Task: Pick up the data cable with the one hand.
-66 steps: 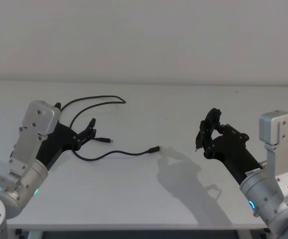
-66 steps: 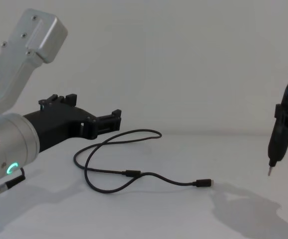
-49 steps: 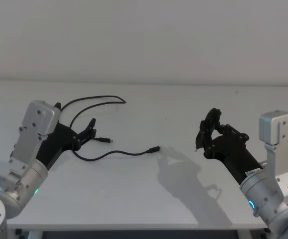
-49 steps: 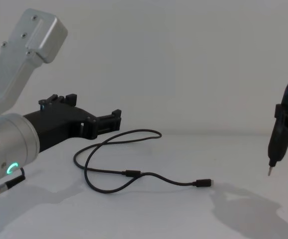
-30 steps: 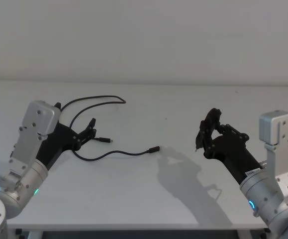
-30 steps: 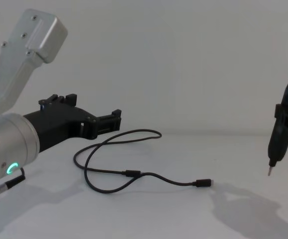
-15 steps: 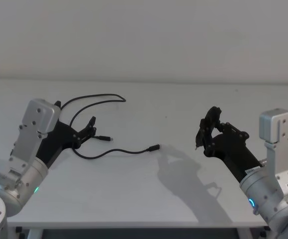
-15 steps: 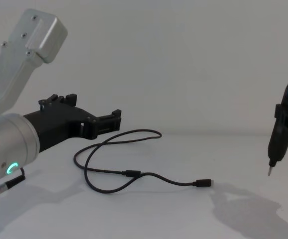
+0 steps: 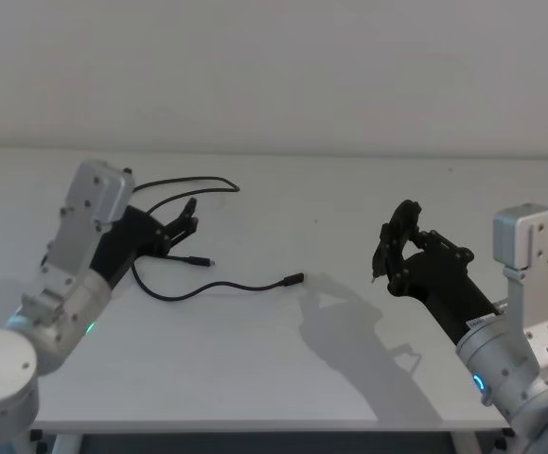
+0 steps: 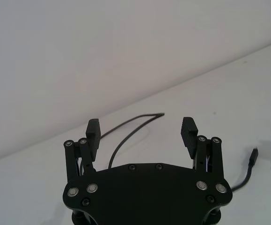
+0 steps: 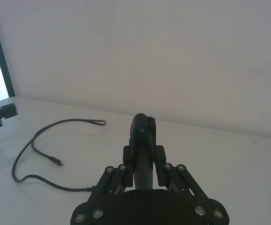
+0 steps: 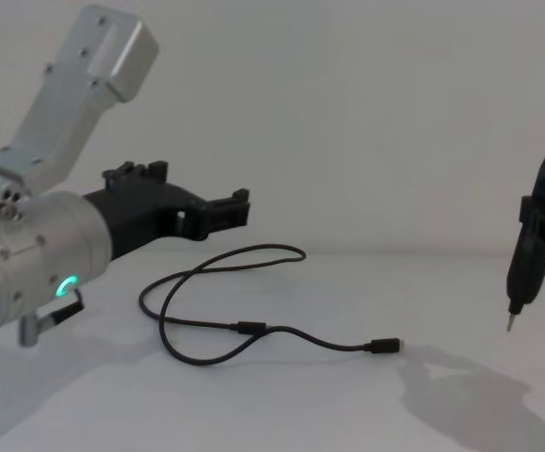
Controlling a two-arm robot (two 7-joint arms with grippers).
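Since half a second ago, the left end effector (image 9: 190, 214) has been carried forward and lifted. In the head view it is now seen toward 12 o'clock of its former place, and in the chest view it stands higher above the table (image 9: 283, 378). Its two fingers (image 10: 188, 131) are spread wide apart and nothing is held between them.

No change is seen in the data cable (image 12: 250, 328), which lies flat on the left half of the table as an open loop. In the head view, with 12 o'clock taken as away from the robot, the far end of the loop lies at about 2 o'clock of the left end effector. The near bend lies at about 7 o'clock and the plug (image 9: 294, 279) at about 4 o'clock. The near run, from the bend to the plug, is laid roughly along the 9-to-3 line.

The left end effector is judged to be clear of the cord, hovering above the loop's left part, with the two far strands seen between its open fingers in the left wrist view. A descent onto a strand lying across the gap is judged to be called for next.

The right end effector (image 9: 384, 257) is held well apart at 3 o'clock, above the table's right side, so the left arm is much the nearer.
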